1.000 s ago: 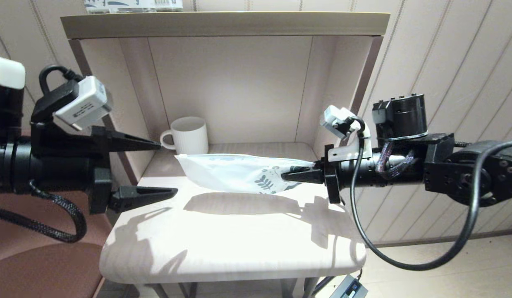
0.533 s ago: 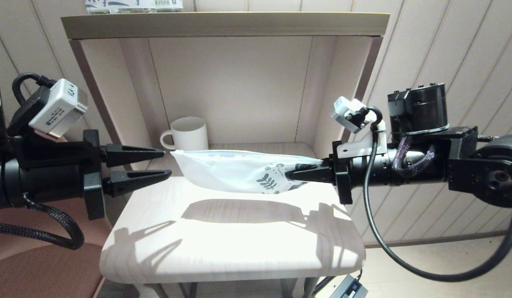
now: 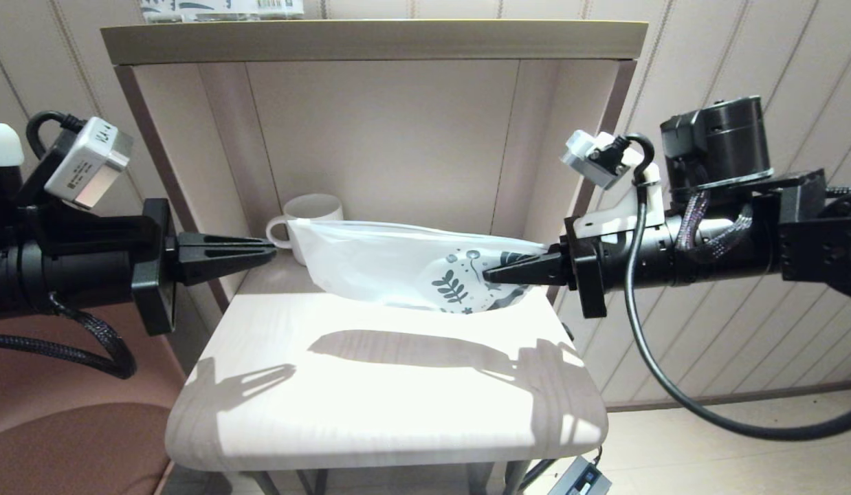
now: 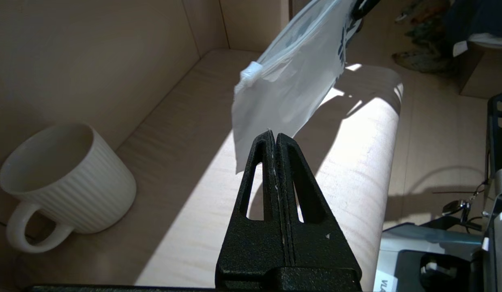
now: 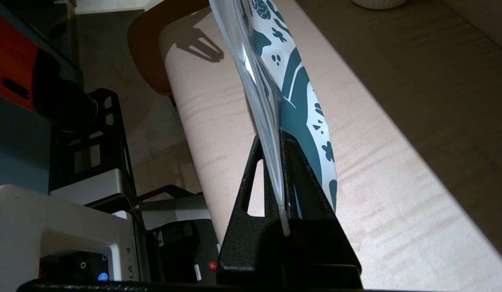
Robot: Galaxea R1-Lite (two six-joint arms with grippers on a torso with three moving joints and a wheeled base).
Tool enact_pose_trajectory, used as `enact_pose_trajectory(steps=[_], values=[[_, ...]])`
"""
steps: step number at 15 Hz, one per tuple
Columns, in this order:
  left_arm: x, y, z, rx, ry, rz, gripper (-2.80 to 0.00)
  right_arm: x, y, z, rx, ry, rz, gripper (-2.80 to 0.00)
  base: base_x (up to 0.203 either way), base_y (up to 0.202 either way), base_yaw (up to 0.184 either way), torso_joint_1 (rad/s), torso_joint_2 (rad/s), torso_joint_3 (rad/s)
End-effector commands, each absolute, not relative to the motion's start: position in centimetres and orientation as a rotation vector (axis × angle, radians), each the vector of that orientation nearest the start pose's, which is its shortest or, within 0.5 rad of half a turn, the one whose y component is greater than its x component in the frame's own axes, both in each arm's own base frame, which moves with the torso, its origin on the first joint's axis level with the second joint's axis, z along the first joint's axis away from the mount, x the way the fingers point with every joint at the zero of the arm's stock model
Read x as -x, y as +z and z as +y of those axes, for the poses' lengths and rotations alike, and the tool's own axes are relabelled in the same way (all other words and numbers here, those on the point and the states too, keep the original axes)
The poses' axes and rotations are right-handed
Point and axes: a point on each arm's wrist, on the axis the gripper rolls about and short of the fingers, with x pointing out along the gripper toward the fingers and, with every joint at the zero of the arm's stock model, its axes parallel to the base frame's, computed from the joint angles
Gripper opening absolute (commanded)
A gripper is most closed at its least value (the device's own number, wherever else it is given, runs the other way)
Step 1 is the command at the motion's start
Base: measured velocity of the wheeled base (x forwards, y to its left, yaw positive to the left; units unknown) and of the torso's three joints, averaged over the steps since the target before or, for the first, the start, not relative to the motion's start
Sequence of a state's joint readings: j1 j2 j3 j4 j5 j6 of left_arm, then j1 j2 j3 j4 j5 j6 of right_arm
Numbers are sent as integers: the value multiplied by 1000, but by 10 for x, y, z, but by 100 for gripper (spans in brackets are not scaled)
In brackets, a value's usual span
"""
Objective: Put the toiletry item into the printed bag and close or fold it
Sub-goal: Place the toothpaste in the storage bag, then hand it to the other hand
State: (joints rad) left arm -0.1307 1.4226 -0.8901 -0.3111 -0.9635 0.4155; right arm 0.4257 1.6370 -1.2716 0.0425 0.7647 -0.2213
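Observation:
The printed bag point(image 3: 384, 261) hangs in the air above the table, stretched sideways. My right gripper point(image 3: 491, 275) is shut on its end with the dark leaf print point(image 5: 299, 93), and the pouch edge runs between the fingers point(image 5: 280, 134). My left gripper point(image 3: 271, 246) is shut, its tip just short of the bag's plain white end point(image 4: 283, 89). I see nothing held in the left gripper point(image 4: 274, 136). The thin white toiletry stick is not visible in any view.
A white ribbed mug point(image 3: 315, 206) stands at the back left inside the open shelf unit point(image 3: 370, 38), partly behind the bag. A printed package point(image 3: 219, 8) lies on the shelf top. The pale wooden table point(image 3: 384, 412) is below, and a brown seat point(image 3: 68, 440) is at the left.
My right gripper has lifted the bag higher and drawn it to the right. My left gripper has gone from wide open to shut and sits level with the bag's plain end.

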Motion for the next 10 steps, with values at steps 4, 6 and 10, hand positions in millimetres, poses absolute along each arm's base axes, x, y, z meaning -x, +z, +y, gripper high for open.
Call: enact_pose_trajectory(steps=[4, 6, 10], values=[[-241, 256, -34, -264, -1133, -37, -280, -265, 285, 139, 118, 1225, 292, -280, 0, 0, 0, 0, 0, 0], [-248, 259, -32, -257, -1149, -41, -280, -264, 287, 140, 113, 1232, 311, -280, 0, 0, 0, 0, 0, 0], [-258, 254, -33, -213, -1227, -29, 0, -264, 299, 143, 106, 1250, 345, -280, 0, 0, 0, 0, 0, 0]])
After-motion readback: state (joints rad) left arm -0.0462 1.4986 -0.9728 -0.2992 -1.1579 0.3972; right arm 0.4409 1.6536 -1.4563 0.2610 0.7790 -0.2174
